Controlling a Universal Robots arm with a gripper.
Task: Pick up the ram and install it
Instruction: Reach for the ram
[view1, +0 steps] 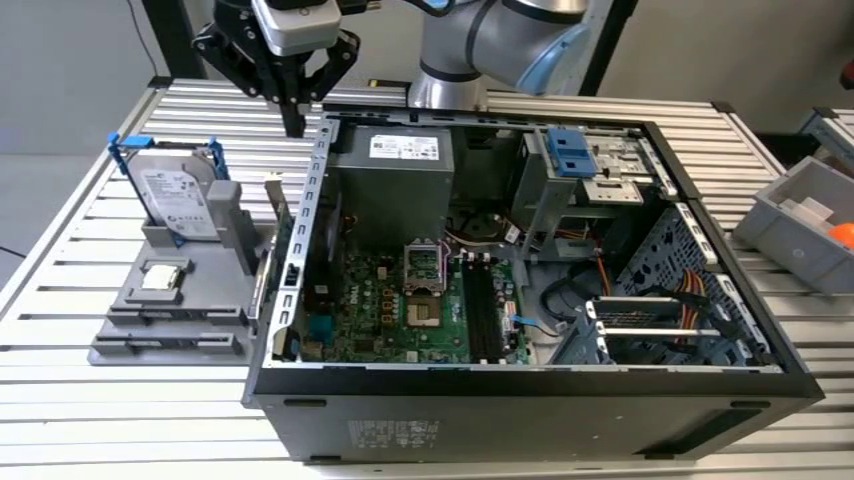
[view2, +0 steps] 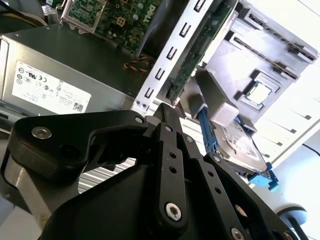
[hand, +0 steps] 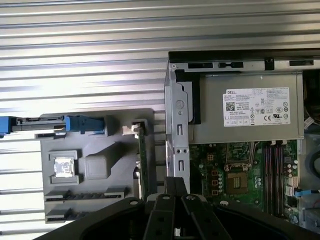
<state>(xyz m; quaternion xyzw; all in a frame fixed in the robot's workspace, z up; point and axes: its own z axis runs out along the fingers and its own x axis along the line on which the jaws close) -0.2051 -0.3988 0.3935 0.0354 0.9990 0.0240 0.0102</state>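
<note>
The table (view1: 80, 420) was ribbed bare metal, dully shiny; the holder (view1: 160, 335) matt grey plastic; the gripper (view1: 294, 128) matt black; the hard drive (view1: 174, 185) glossy silver metal.

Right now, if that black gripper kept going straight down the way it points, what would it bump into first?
Probably the ram, standing on edge in the grey holder below the gripper. The computer case's side wall runs close beside it, and depth is unclear.
</note>
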